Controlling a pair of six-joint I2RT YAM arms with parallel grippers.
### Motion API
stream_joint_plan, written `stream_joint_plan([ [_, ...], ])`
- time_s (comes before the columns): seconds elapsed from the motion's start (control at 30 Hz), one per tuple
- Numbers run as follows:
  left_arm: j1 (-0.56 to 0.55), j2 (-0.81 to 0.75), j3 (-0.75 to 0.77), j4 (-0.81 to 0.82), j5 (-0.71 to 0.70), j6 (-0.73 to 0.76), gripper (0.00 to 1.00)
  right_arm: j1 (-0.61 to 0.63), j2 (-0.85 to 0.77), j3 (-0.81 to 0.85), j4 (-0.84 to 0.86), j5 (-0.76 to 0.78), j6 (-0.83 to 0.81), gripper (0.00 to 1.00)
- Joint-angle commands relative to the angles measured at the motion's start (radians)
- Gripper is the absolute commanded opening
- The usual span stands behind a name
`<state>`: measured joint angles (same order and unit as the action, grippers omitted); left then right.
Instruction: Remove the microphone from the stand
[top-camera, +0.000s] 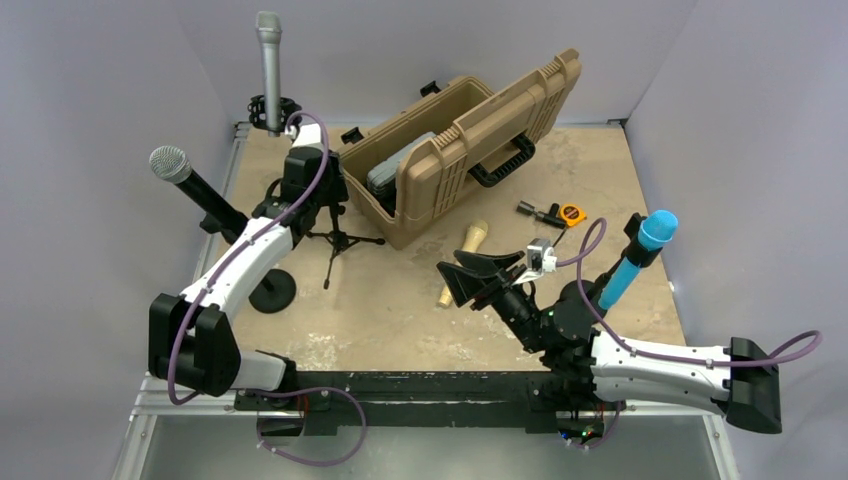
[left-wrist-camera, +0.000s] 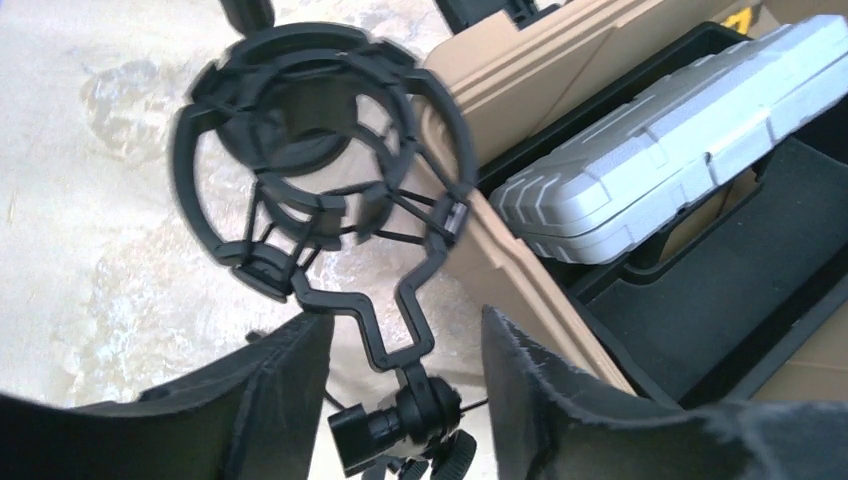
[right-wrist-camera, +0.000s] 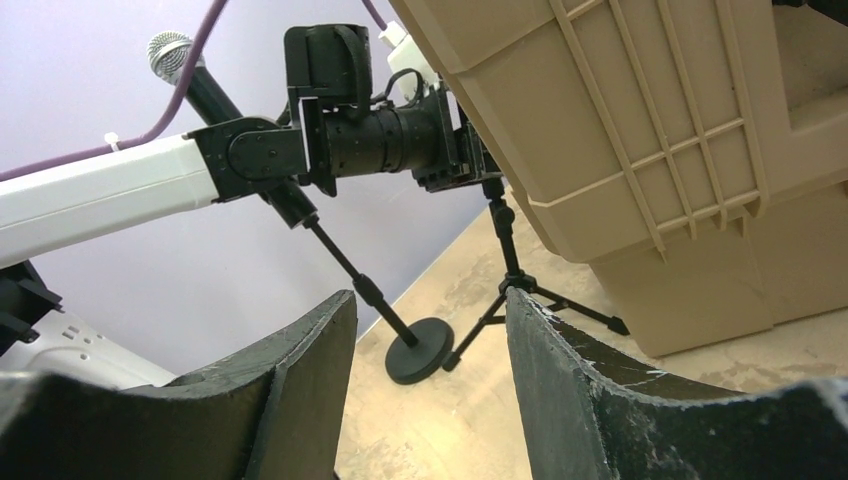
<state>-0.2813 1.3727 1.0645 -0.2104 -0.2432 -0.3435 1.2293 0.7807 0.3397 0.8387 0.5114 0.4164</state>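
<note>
Microphones stand in three holders: a silver one (top-camera: 270, 60) at the back left, a black one with a mesh head (top-camera: 195, 185) on a round-base stand (top-camera: 272, 290), and a blue one (top-camera: 640, 250) at the right. A gold microphone (top-camera: 462, 258) lies flat on the table. My left gripper (top-camera: 318, 195) hangs over a small tripod stand (top-camera: 338, 240). In the left wrist view this gripper (left-wrist-camera: 405, 325) is open astride the bracket of the tripod's empty shock mount (left-wrist-camera: 188, 165), touching nothing. My right gripper (top-camera: 465, 280) is open and empty, well above the table (right-wrist-camera: 430, 298).
An open tan case (top-camera: 470, 150) stands at the back centre, close beside the tripod, with a grey box (left-wrist-camera: 650, 170) inside. A tape measure (top-camera: 572, 213) and a small black part (top-camera: 540, 212) lie right of the case. The tripod's legs (right-wrist-camera: 510, 260) spread near the round base (right-wrist-camera: 420, 350).
</note>
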Motion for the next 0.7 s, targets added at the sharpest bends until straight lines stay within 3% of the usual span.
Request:
stream_joint_plan([
  [0.0, 0.011, -0.020, -0.016, -0.022, -0.062, -0.077, 0.61, -0.004, -0.008, -0.002, 0.056, 0.005, 0.004, 0.55],
  [0.37, 0.011, -0.114, 0.171, -0.347, 0.097, -0.139, 0.76, -0.004, 0.022, 0.009, 0.076, 0.013, -0.032, 0.56],
  [0.67, 0.011, -0.315, 0.315, -0.521, 0.350, -0.092, 0.78, -0.004, 0.072, 0.038, 0.098, 0.001, -0.059, 0.56],
])
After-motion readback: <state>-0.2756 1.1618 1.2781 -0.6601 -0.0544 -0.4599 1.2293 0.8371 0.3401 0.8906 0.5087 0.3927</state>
